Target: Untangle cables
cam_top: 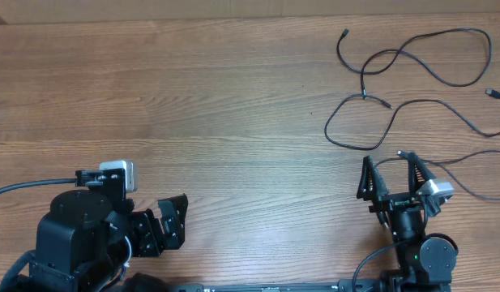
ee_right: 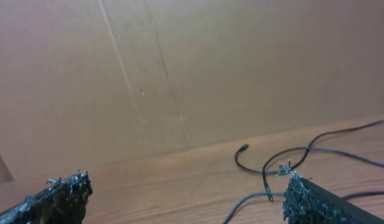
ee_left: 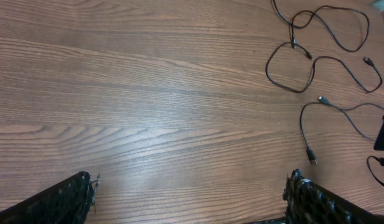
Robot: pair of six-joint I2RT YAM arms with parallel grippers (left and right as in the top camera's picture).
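**Loose cables sprawled at table's far right, both grippers wide open**

The thin black cables (cam_top: 364, 96) lay spread in open loops and curves over the far right part of the wooden table (cam_top: 193, 97), crossing one another in a few places. Several strands ran off the right edge of the overhead view, so their full length was cut off. One small plug (cam_top: 401, 152) lay just beside the fingertips of the right gripper (cam_top: 389, 166); whether it touched them could not be told.

The right gripper stood with its jaws spread wide and nothing between them. Its own camera showed the same gap (ee_right: 185, 186), with a cable end (ee_right: 243, 148) lying on the wood beyond and a plain brown wall (ee_right: 179, 74) behind.

The left gripper (cam_top: 170, 221) sat well apart from the cables at the near left, jaws likewise spread and holding nothing. From its wrist (ee_left: 190, 186) the cables (ee_left: 293, 43) showed only down the right side.

A pale camera block (cam_top: 120, 173) sat on the left arm; any lettering on it was too small to read. A thick black cord (cam_top: 23, 188) ran from that arm off the left edge.
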